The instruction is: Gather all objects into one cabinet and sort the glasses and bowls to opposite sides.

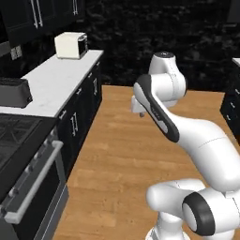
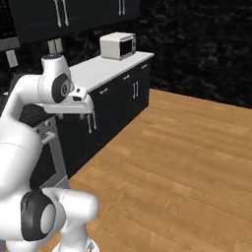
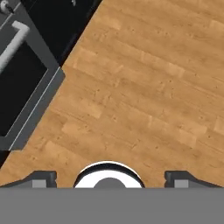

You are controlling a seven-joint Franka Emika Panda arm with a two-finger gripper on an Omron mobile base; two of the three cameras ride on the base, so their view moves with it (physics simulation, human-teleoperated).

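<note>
While your arm (image 1: 187,136) stands folded over the open wooden floor (image 2: 187,162), its hand (image 2: 74,106) points down at the boards, held above the floor and just out from the front of the lower cabinets (image 2: 115,101). From the hand view you can see the two finger tips (image 3: 43,178) set far apart at the bottom corners, so the gripper (image 3: 109,180) is spread wide with only a round white and black part of the robot showing between the tips, against the floor planks. To your left, the white counter (image 1: 56,82) runs along the wall, and a cream microwave (image 1: 70,45) sits at its far end. A dark toaster (image 1: 14,92) rests nearer on the same counter, just beside the stove (image 1: 21,154), whose long grey oven handle (image 1: 35,180) runs across its front. In the hand view the oven front (image 3: 22,78) fills the upper left corner. Above the counter you have the black wall cabinets (image 2: 74,15) with white bar handles (image 2: 61,14), and their doors look closed. You cannot tell where the bowl and the mugs are from these views; whatever the cabinets hold is hidden behind the doors.
</note>
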